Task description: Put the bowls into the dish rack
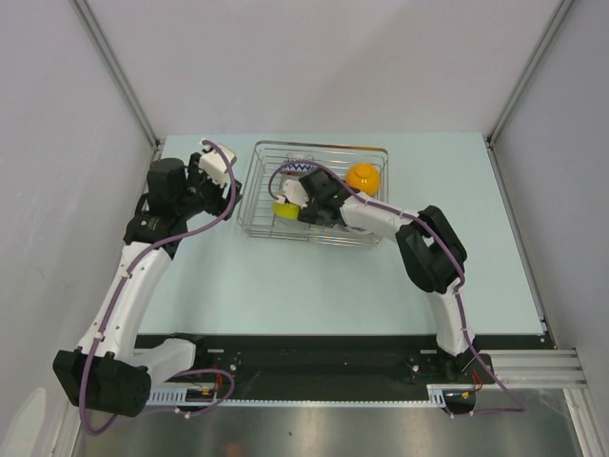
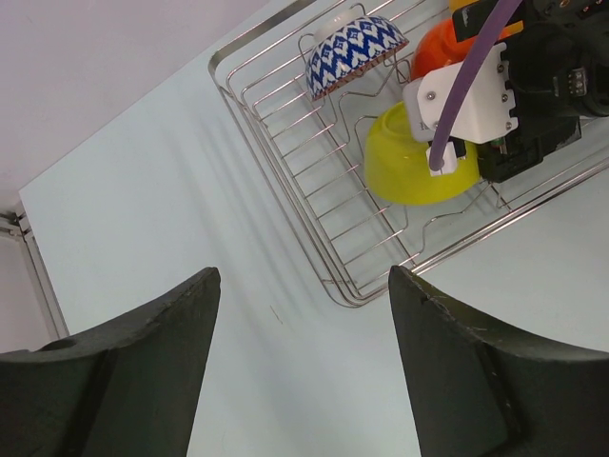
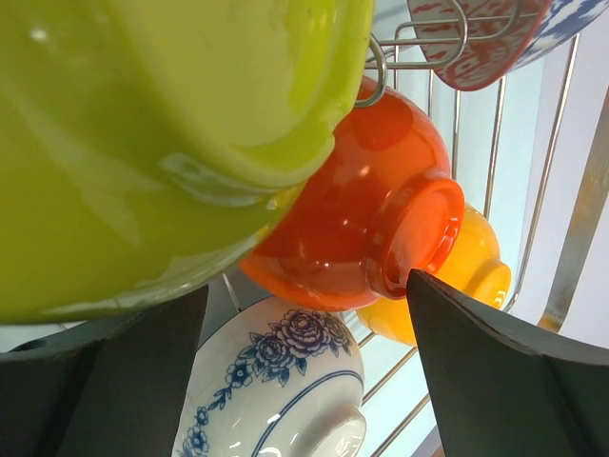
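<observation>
The dish rack (image 1: 324, 146) stands at the table's far middle, and its wire corner (image 2: 285, 167) shows in the left wrist view. Inside it lean a lime-yellow bowl (image 1: 283, 208) (image 2: 409, 167) (image 3: 162, 124), a red bowl (image 3: 366, 205) (image 2: 440, 49), an orange bowl (image 1: 363, 176) (image 3: 468, 271), a white bowl with blue flowers (image 3: 276, 390) and a zigzag-patterned bowl (image 1: 299, 168) (image 2: 354, 49) (image 3: 481, 43). My right gripper (image 1: 297, 203) (image 3: 306, 286) hangs open inside the rack, right beside the lime-yellow bowl, gripping nothing. My left gripper (image 1: 214, 171) (image 2: 304, 286) is open over bare table left of the rack.
The right arm's wrist block and purple cable (image 2: 471, 95) reach across the rack over the bowls. Grey walls and metal frame posts (image 1: 119, 86) close in the table on the left, back and right. The pale table top (image 1: 333, 286) lies between the rack and the arm bases.
</observation>
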`<state>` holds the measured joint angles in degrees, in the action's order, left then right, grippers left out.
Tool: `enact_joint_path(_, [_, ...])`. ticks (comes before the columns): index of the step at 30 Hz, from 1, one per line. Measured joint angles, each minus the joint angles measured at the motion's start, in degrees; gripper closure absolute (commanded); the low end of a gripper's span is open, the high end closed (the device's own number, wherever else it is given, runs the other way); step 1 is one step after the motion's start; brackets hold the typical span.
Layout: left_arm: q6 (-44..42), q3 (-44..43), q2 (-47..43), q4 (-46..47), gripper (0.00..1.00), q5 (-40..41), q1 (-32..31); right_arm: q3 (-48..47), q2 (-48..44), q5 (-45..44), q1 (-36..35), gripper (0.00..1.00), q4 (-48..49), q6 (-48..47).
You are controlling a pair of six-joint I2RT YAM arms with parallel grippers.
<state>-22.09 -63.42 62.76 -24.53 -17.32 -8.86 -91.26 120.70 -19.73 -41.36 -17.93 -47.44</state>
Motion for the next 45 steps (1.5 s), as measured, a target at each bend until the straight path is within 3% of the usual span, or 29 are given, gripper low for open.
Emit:
enact_joint_path(8, [0.02, 0.0, -0.17, 0.0, 0.21, 0.0, 0.02, -1.51, -0.42, 2.14, 0.15, 0.06, -3.56, 0.52])
enact_joint_path(14, [0.11, -0.02, -0.17, -0.02, 0.03, 0.02, 0.02, -2.86, -2.86, 3.87, 0.24, 0.0, -7.48, 2.12])
enact_joint_path(22, [0.11, -0.02, 1.81, 1.18, 0.0, 0.22, 0.02, -5.22, -9.86, 5.79, 0.76, 0.0, -11.78, 8.17])
enact_joint_path(27, [0.02, -1.11, 10.08, 3.82, 0.0, 1.36, 0.04, -6.23, -15.63, 5.62, 4.0, 0.0, -12.13, 14.78])
enact_joint_path(33, [-0.46, -7.13, 24.61, 5.6, 0.0, 4.04, 0.07, -5.05, -20.57, 5.18, 13.14, 0.0, -9.77, 23.98])
enact_joint_path(38, [-1.18, -12.52, 34.6, 5.95, 0.0, 6.49, 0.07, -1.7, -20.28, 5.33, 18.64, 0.0, -8.79, 29.57])
enact_joint_path(45, [-2.19, -15.43, 38.6, 5.81, 0.0, 7.13, 0.04, 2.89, -15.91, 6.67, 20.31, 0.0, -7.93, 34.01])
